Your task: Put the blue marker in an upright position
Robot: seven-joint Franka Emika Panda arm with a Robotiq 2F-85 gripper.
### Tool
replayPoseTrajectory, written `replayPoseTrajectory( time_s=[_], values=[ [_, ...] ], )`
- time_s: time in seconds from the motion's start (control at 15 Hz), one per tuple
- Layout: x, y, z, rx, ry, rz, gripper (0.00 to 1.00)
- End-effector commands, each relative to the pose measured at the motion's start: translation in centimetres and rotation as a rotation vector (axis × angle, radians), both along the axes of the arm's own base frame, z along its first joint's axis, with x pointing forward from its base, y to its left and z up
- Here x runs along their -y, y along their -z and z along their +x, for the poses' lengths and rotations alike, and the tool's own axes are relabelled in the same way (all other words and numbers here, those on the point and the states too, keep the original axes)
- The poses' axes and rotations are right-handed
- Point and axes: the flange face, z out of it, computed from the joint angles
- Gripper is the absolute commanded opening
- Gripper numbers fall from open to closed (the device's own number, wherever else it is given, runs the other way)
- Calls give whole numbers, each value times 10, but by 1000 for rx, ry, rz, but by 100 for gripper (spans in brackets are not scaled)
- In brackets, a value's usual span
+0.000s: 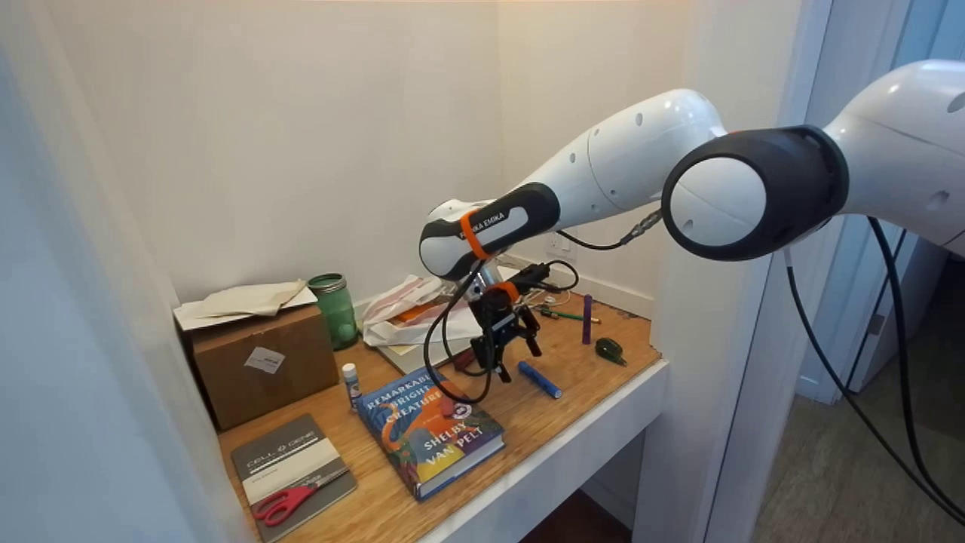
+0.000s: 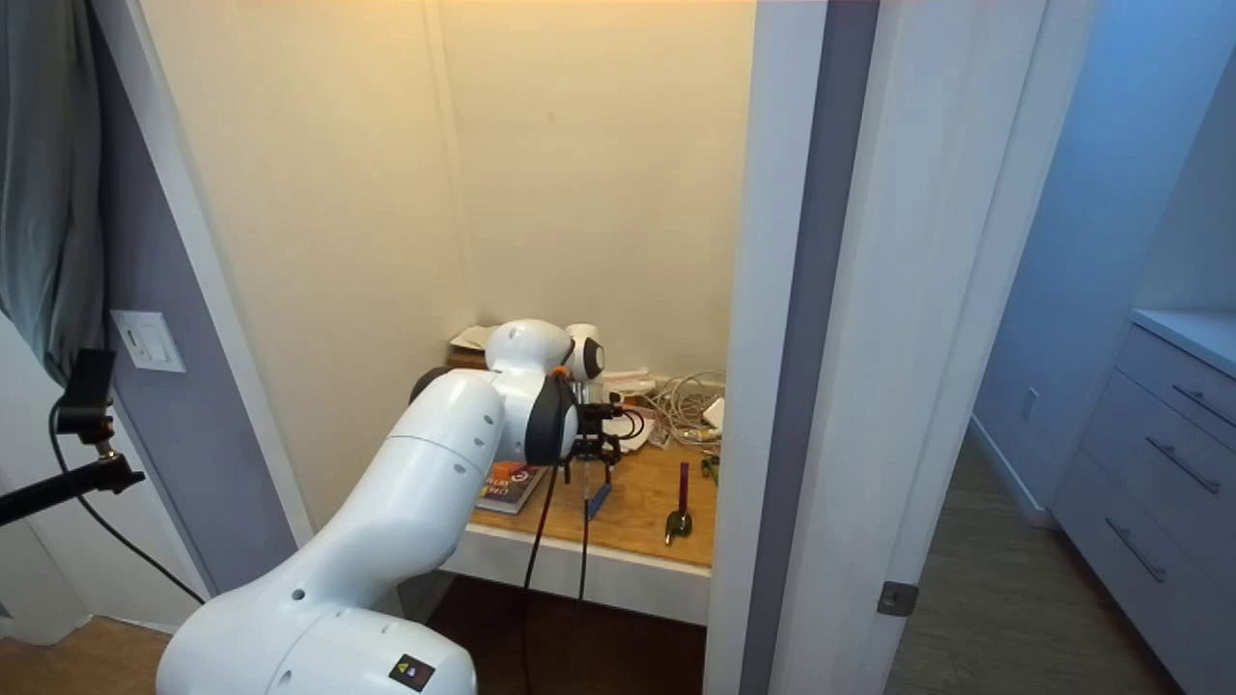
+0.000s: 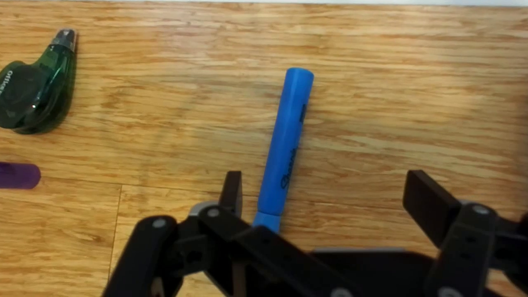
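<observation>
Free room flanks the blue Sharpie marker (image 3: 284,144), bounded one way by the upright purple marker (image 1: 587,320) and correction-tape dispenser (image 1: 609,350), the other by the hardcover book (image 1: 433,430).

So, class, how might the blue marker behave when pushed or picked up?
The straight, plastic-looking blue marker should stay stiff. Rounded and lying on its side, it may roll if nudged. Its smooth-looking surface could slip in a loose grip.
</observation>
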Motion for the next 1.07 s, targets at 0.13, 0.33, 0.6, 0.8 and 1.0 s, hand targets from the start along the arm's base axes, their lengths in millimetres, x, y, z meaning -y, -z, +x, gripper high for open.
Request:
replayPoseTrajectory(
  time_s=[0.13, 0.33, 0.6, 0.8, 1.0],
  values=[
    [5, 6, 13, 42, 23, 32, 100],
    [11, 10, 17, 52, 31, 38, 77],
    [18, 15, 19, 53, 42, 40, 47],
    [23, 18, 20, 51, 47, 40, 40],
    [24, 17, 20, 50, 50, 43, 25]
  ],
)
